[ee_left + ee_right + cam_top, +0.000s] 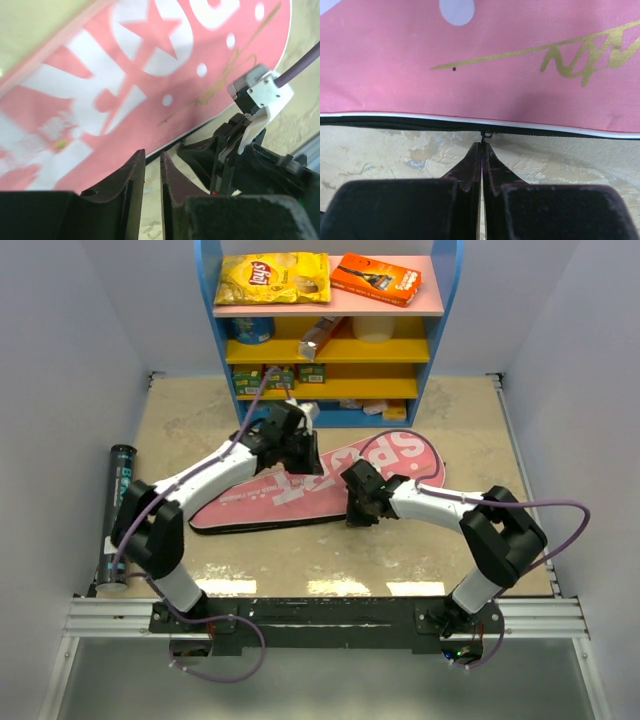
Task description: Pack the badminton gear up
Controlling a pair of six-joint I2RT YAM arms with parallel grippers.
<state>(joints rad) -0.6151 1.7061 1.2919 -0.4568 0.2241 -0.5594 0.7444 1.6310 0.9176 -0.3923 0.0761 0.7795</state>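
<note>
Beige worktop holds a soft, limp pink bag, best worked by its zip pull, which the right tool pinches; left tool narrowly parted, empty.

Overhead view, two close wrist views (shared bag)

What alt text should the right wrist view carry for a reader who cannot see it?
The right gripper, shut, has its tips right at the small zipper pull on the black zipper edging the pink bag; whether it pinches the pull cannot be told. The bag, printed with gold script, lies on a mottled beige table.
</note>
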